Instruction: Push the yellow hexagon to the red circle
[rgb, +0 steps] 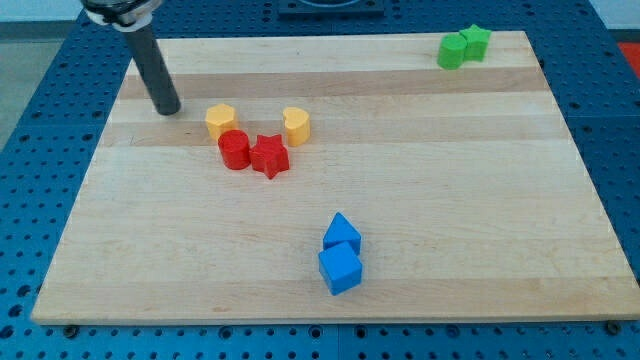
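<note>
Eight blocks on the wooden board (420, 200), in three groups. Group nearest the rod: yellow hexagon (220, 120) sitting just above and touching, or very nearly touching, the red circle (234, 150); red star (269, 156) pressed against the circle's right side; yellow heart (296, 125) just up and right of the star. My tip (167, 110) is down on the board to the left of the hexagon, a short gap between them, touching no block. No fingers on this rig: a plain rod, holding nothing, nothing to open or close.

Judgement: task looks almost finished already, so risk is mostly in overdoing it.

Risks noted:
- A push straight rightward from the present tip position would likely slide the hexagon along the circle's top edge toward the heart, away from the target instead of onto it.
- A hard push downward could shove the circle into the star and scatter the cluster.
- An off-centre contact may spin the hexagon off sideways.

The green pair (463, 46) at the view's top right, blue pair (341, 255) at bottom centre: well apart, unlikely to interfere.
</note>
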